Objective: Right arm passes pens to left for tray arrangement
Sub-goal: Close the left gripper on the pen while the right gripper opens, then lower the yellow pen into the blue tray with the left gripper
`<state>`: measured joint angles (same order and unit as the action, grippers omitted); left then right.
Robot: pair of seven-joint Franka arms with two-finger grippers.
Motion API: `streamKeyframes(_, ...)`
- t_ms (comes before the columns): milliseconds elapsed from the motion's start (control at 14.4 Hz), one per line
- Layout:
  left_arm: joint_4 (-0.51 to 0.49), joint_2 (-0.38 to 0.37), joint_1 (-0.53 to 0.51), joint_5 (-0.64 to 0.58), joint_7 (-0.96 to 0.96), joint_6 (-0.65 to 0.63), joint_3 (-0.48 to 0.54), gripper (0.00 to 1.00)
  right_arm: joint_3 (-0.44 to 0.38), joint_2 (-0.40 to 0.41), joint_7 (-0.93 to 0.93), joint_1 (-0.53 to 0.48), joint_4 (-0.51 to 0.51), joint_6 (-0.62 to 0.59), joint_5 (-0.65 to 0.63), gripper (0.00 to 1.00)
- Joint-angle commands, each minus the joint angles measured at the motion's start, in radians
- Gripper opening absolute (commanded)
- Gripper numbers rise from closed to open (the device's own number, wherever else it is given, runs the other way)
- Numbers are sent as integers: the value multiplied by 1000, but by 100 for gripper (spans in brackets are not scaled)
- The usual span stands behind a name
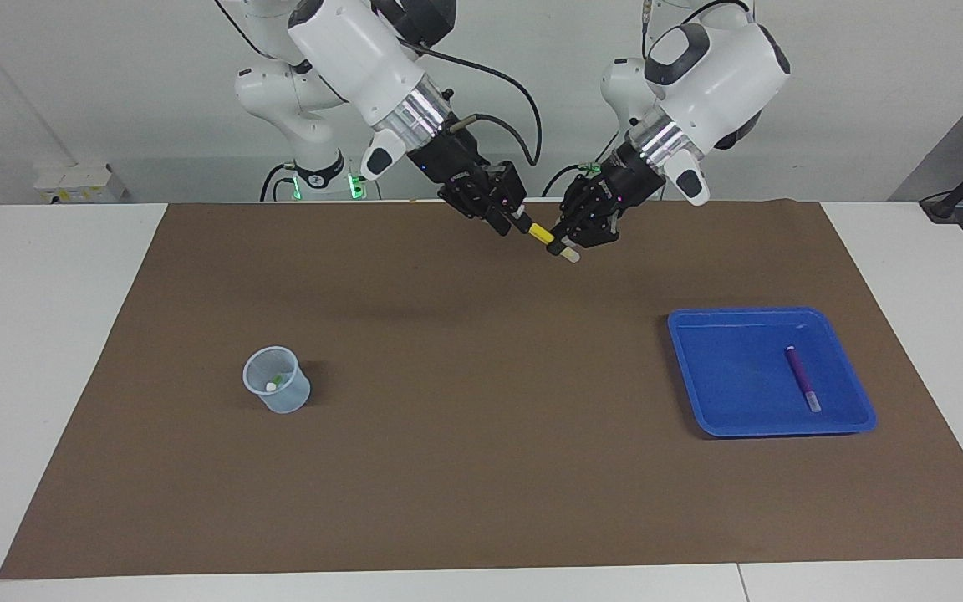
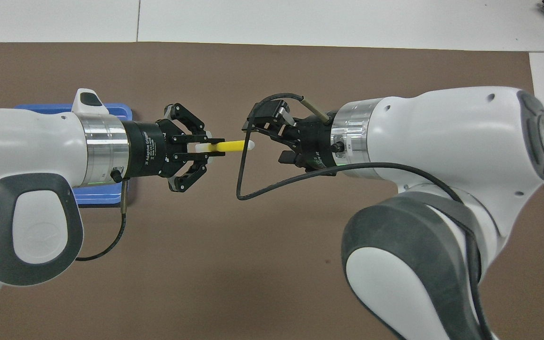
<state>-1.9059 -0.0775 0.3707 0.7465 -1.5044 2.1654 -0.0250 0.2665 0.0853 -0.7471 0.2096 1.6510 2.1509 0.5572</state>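
item: yellow pen [image 2: 228,146]. my left claw [image 2: 206,147] is clamping it by one whitish end, fingertips pressed tight on the barrel; the other whitish tip is sticking out toward my right claw [image 2: 253,134]. the pen is hanging in the air over the brown mat [image 1: 465,418], above the mat's middle part.

item: right claw. it is standing wide, fingers spread, just beside the pen's free tip and gripping nothing; in the overhead view the tip is sitting clear of the fingers.

item: blue tray [image 1: 703,401]. it is resting on the mat, toward my left arm's end of the mat and farther from me than the pen in my claw. in the overhead view my left arm is covering most of it [image 2: 116,112].

item: purple pen [image 1: 801,376]. it is lying flat inside the tray, on the part toward the mat's left-arm end, its pale end pointing away from me.

item: clear cup [image 1: 277,380]. it is standing upright on the mat toward my right arm's end, well apart from the tray.

item: green pen [image 1: 275,383]. it is sitting inside the cup, only a bit of green and white showing.
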Motion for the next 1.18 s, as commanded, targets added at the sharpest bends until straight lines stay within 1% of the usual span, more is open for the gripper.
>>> streamKeyframes(0,-62,-33,-34,-7,151,-33,4,0,3,-18,240,-85,6,-110,-43,100)
streamKeyframes(69,-74,-41,-61,-16,209,-64,4,0,3,-22,347,-114,7,-144,-71,100)
streamKeyframes(138,-78,-47,-73,-51,272,-97,4,0,3,-25,442,-133,10,-166,-103,100)
streamKeyframes(277,-79,-53,-88,-168,442,-169,2,0,5,-32,628,-171,36,-177,-190,100)
streamKeyframes(346,-87,-57,-88,-215,519,-188,2,0,5,-35,700,-180,55,-172,-213,100)
streamKeyframes(485,-131,-77,-90,-242,599,-193,2,0,5,-33,834,-203,91,-152,-279,100)
streamKeyframes(623,-157,-90,-90,-248,622,-194,2,0,7,-12,967,-242,104,-111,-330,100)
streamKeyframes(692,-189,-109,-88,-271,703,-200,2,0,5,8,1036,-255,104,-99,-345,100)
streamKeyframes(831,-264,-149,-102,-285,927,-190,4,0,5,51,1120,-277,104,-53,-384,100)
streamKeyframes(900,-298,-168,-130,-286,996,-184,2,0,7,76,1150,-280,104,-22,-419,100)
streamKeyframes(1038,-300,-169,-134,-289,1035,-187,2,0,7,109,1161,-282,104,23,-485,100)
streamKeyframes(1108,-300,-168,-134,-326,1038,-182,2,0,5,126,1158,-286,104,33,-500,100)
